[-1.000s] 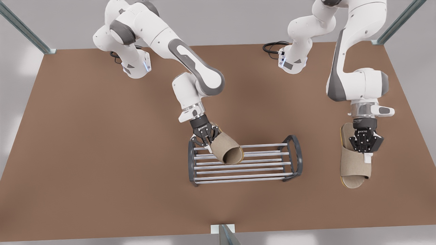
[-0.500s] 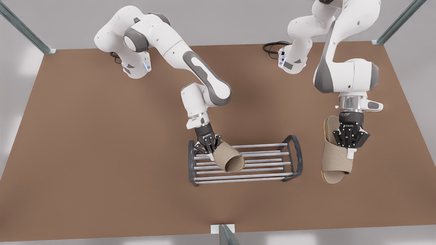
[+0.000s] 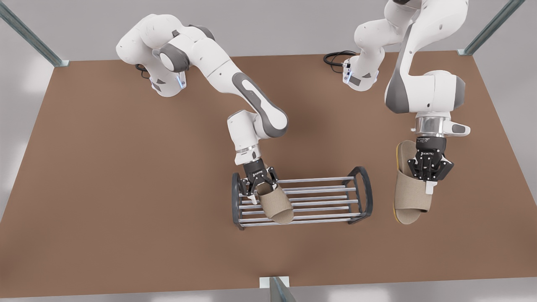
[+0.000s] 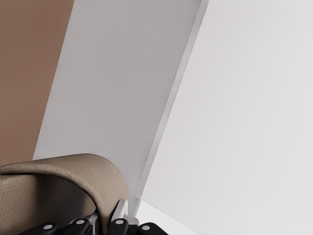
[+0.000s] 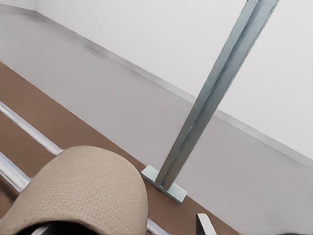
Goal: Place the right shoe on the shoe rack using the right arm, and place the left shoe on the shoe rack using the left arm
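Right gripper [image 3: 261, 187] low over shoe rack [image 3: 319, 197]

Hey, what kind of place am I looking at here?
Probably a simulated robot test bench, not a home: a bare brown table with metal corner posts, plain grey walls, and two white arms putting slippers on a shoe rack.

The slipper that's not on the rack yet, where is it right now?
That slipper hangs in the left gripper above the table, just off the shoe rack at the front view's right.
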